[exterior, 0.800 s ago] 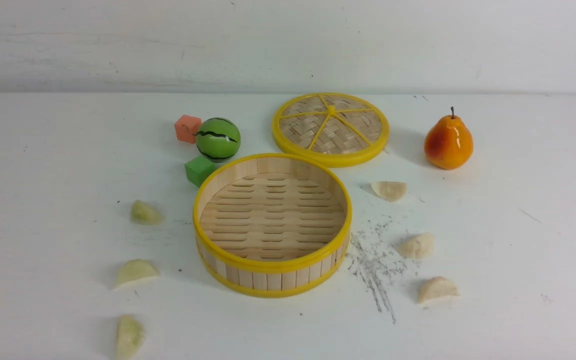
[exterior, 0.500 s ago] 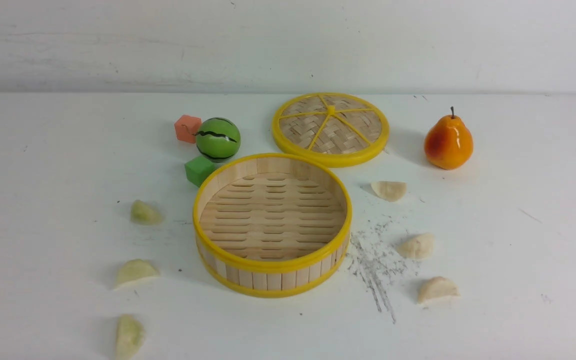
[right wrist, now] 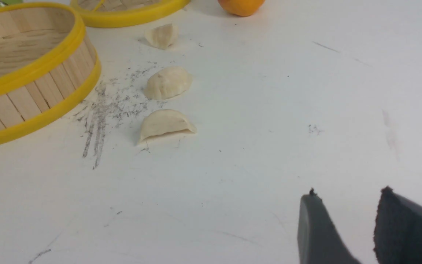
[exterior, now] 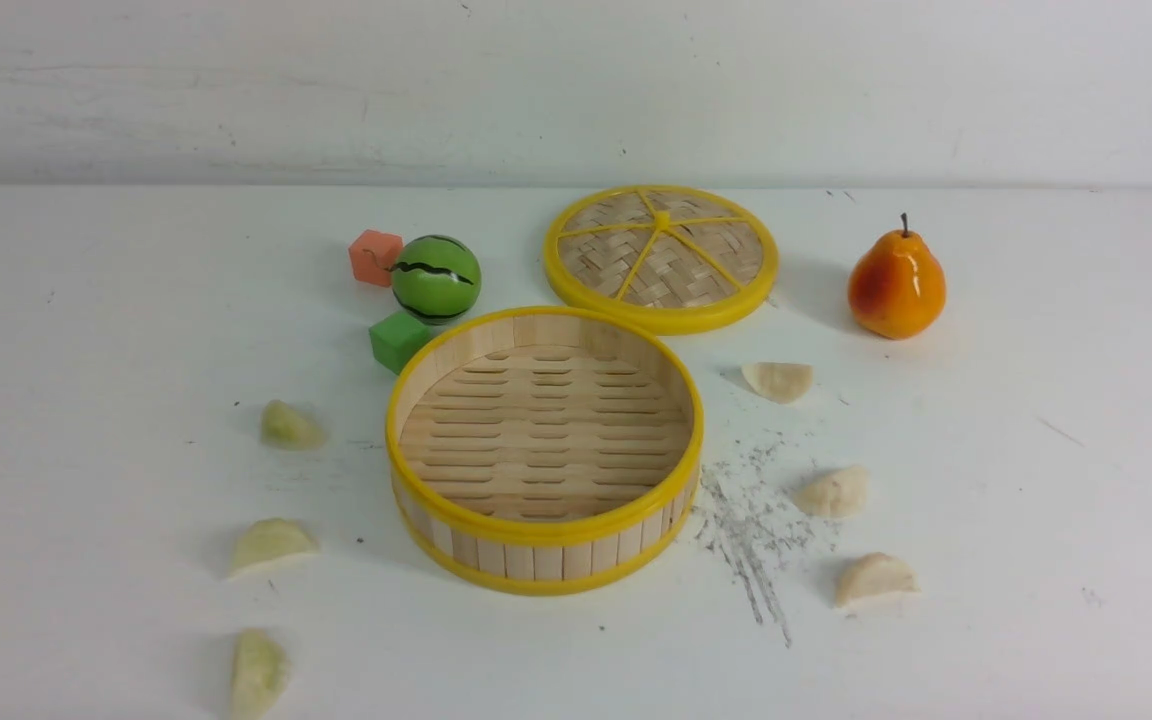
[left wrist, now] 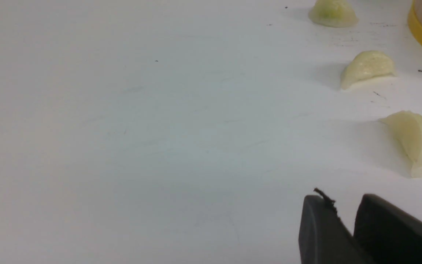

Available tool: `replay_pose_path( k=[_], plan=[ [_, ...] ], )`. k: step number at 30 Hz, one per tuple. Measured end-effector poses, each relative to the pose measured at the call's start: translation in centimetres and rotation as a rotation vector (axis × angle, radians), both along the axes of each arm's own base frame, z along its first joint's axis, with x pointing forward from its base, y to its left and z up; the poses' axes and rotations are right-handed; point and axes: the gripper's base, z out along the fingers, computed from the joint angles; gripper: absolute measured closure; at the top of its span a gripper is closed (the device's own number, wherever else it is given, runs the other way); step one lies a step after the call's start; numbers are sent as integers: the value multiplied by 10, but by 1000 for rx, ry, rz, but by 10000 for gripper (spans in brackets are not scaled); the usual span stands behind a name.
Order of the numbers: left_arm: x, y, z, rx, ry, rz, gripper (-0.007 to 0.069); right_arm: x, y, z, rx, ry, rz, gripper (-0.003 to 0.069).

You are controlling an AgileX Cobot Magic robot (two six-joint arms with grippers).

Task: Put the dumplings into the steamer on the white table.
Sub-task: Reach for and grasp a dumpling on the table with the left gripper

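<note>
Left fingers (left wrist: 321,227) stand slightly parted above the bare desk (exterior: 86,350), grasping nothing. Right fingers (right wrist: 313,227) gape wider, likewise released. At mid-desk the steamer (exterior: 536,560) sits open, its slatted floor bare. Three green dumplings (exterior: 271,545) lie on the desk in a line to its left, and three cream dumplings (exterior: 835,492) lie to its right beside grey scuffs (exterior: 751,530). A woven lid (exterior: 662,258) lies flat just behind the steamer, with a pear (exterior: 896,285) to the right of it.
</note>
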Motion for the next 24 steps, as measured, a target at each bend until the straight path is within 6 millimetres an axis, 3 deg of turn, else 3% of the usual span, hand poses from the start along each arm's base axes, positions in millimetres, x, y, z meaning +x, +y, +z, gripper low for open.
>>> replay_pose_path(
  k=[9, 16, 24],
  plan=[
    [0, 0, 0, 0, 0, 0, 470, 0, 0, 0, -7, -1, -1, 419],
    [0, 0, 0, 2, 1, 0, 466, 1, -3, 2, -106, -37, -8, 419],
    [0, 3, 1, 73, -2, 5, 460, 5, -2, 24, -166, -306, 2, 419]
  ],
)
